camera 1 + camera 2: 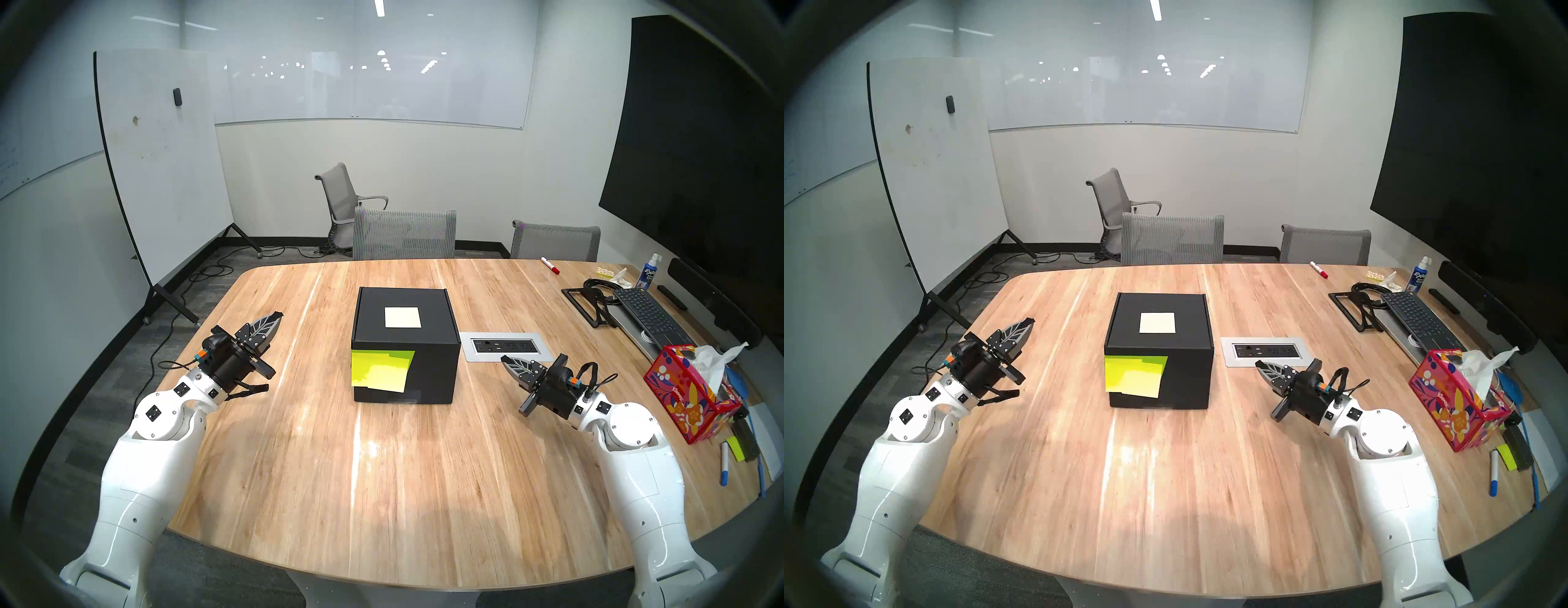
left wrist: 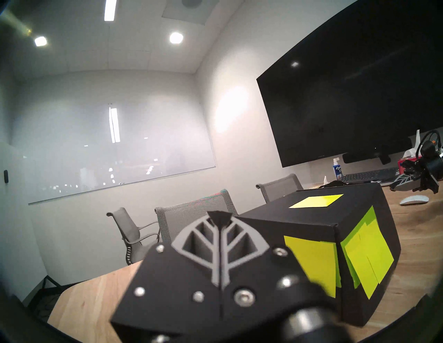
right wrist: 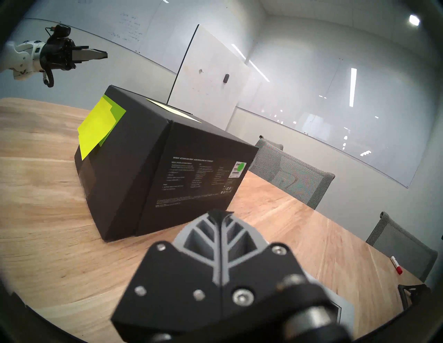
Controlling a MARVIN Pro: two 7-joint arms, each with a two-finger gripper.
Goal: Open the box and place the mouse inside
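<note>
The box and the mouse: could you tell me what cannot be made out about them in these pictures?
- Inside of the box: hidden in every view, as it is closed.
- The mouse: small and far in the left wrist view; absent from both head views, perhaps behind the right gripper.
- White print on the box, right wrist view: too small to read.
</note>
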